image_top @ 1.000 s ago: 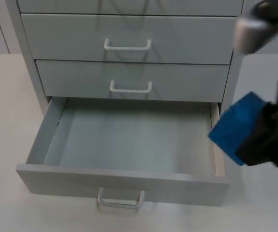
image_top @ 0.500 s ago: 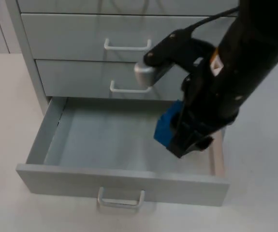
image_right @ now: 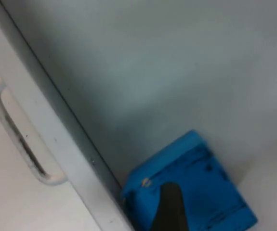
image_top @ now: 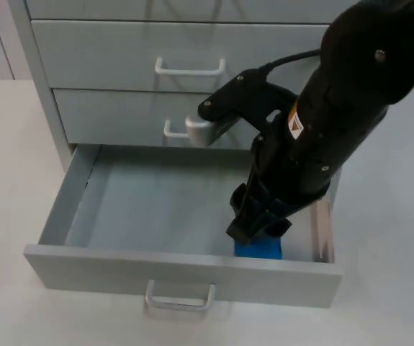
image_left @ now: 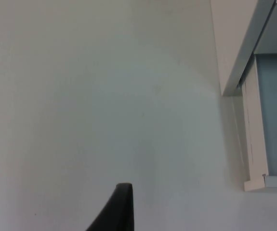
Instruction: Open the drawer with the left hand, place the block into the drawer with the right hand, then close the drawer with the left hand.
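The cabinet's bottom drawer (image_top: 70, 209) is pulled out, its pale floor bare on the left. My right gripper (image_top: 255, 229) reaches down into the drawer's front right corner, open just above the blue block (image_top: 259, 250). The block peeks out below the fingers, close behind the drawer's front panel. In the right wrist view the blue block (image_right: 201, 178) lies low against the drawer's front wall (image_right: 56, 130), a black fingertip (image_right: 169, 207) in front of it. My left gripper (image_left: 121, 209) waits over the white table, left of the cabinet (image_left: 234, 43).
Two shut drawers with white handles (image_top: 190, 70) (image_top: 194, 132) stand above the open one. The open drawer's handle (image_top: 180, 297) sticks out toward the table's front edge. White table top (image_top: 12, 144) lies to both sides of the cabinet.
My right arm swung in from the right with the blue block, passed over the drawer, then came down into its front right corner. The drawer has stayed open.
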